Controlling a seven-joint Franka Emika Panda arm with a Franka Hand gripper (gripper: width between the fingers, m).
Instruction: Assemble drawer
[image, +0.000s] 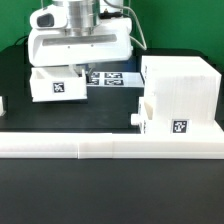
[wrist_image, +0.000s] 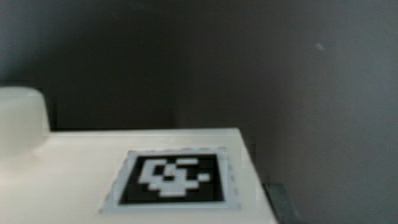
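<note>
The gripper (image: 78, 62) hangs over a small tray (image: 56, 84), clenched on it

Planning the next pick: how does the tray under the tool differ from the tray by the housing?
The tray under the tool is held in the gripper; the other tray sits against the housing. The other tray's knob shows, pointing to the exterior view's left; the tool's tray shows its knob at the wrist view's left edge. Both are white with a square tag.

Bright, even in exterior view, washing out the drawer housing (image: 180, 90) at right; dim, soft, blurry in wrist view
</note>
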